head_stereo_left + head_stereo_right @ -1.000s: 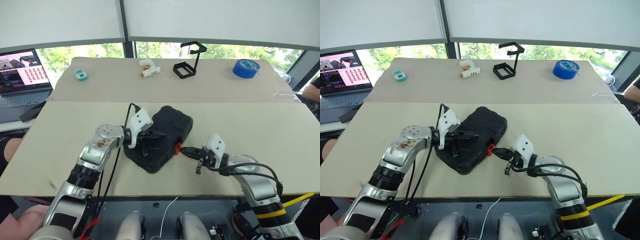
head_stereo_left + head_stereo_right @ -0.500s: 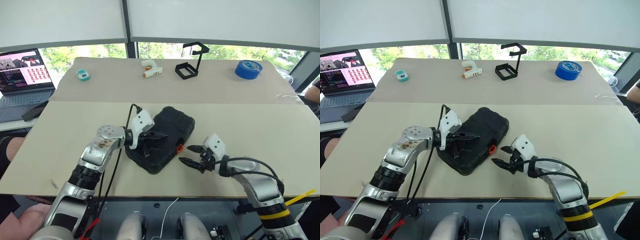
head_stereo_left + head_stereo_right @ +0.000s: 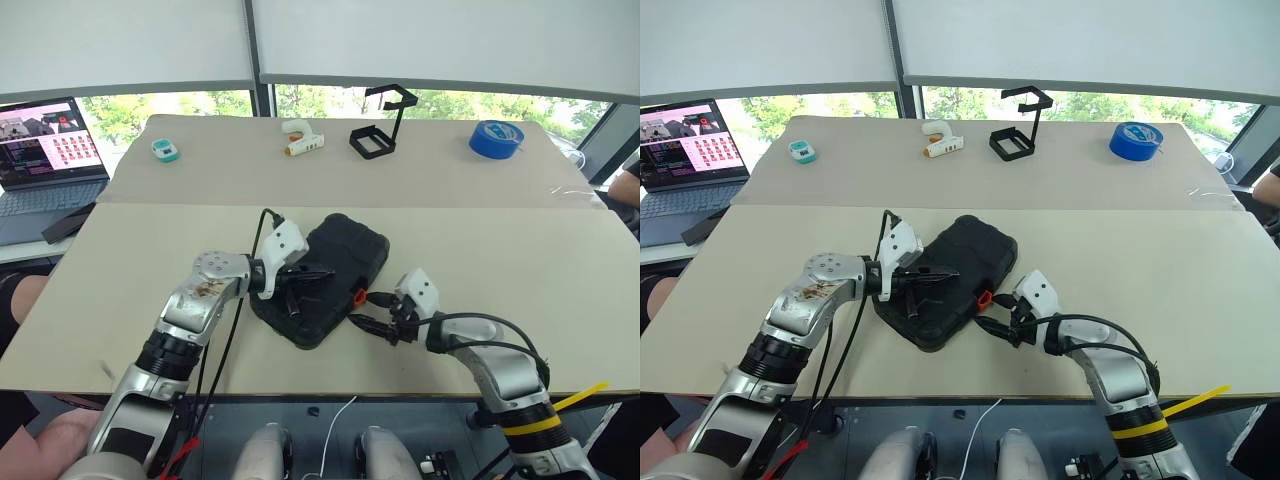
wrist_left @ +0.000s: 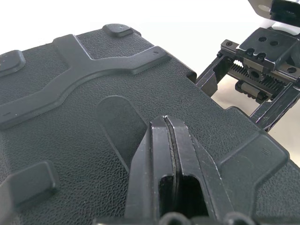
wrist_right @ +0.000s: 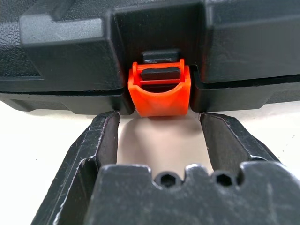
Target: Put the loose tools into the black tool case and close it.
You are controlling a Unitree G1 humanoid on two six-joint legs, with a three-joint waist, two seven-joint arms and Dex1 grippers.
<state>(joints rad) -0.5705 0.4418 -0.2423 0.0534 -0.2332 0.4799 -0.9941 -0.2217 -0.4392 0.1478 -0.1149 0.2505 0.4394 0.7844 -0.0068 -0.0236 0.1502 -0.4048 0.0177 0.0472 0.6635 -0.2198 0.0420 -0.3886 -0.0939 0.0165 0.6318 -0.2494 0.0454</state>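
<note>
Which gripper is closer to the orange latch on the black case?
Right. The right gripper sits open just in front of the orange latch, fingers either side. The left gripper is shut, pressing on the case lid.

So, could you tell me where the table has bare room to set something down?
The near tabletop is bare left of the black tool case, and to its right out to the edge. Crowded: the case's front, with both end effectors, and the far strip holding glue gun, wire stand and blue tape.

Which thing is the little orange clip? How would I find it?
Find the black tool case, the biggest thing on the near table. On its edge facing the right end effector sits the orange latch. It is the case's one bright part.
</note>
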